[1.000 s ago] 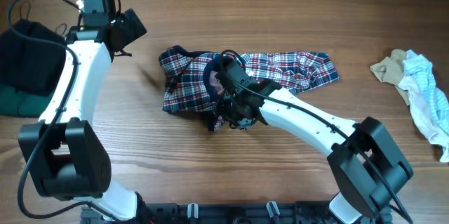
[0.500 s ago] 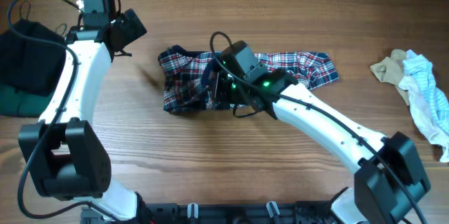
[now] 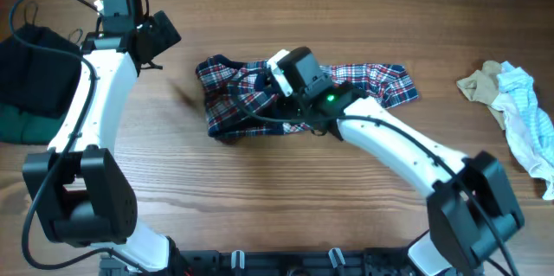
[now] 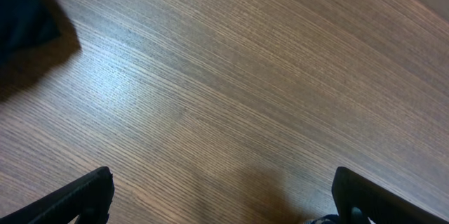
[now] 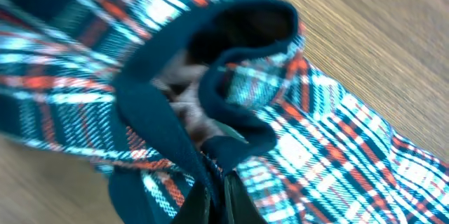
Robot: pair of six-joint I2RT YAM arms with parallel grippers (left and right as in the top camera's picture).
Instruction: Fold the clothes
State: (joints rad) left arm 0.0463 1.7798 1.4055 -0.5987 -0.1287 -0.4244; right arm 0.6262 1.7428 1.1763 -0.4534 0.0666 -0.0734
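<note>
The red, navy and white plaid garment [image 3: 234,103] lies crumpled across the middle of the table, its right end stretching out to the right [image 3: 381,81]. My right gripper [image 3: 290,77] sits over its middle and is shut on a fold of its navy trim [image 5: 217,182], seen close up in the right wrist view with plaid cloth [image 5: 337,147] filling the frame. My left gripper [image 4: 224,203] is open and empty above bare wood at the table's far left, away from the garment; its arm shows in the overhead view [image 3: 138,29].
A dark black and green pile of clothes [image 3: 26,77] lies at the left edge. A beige cloth [image 3: 483,84] and a light blue and white cloth [image 3: 530,120] lie at the right edge. Wooden tabletop [image 3: 260,207] lies in front.
My right gripper has carried the garment's front edge up and back, towards the far side and slightly right, folding the cloth over. The left arm has not moved.
</note>
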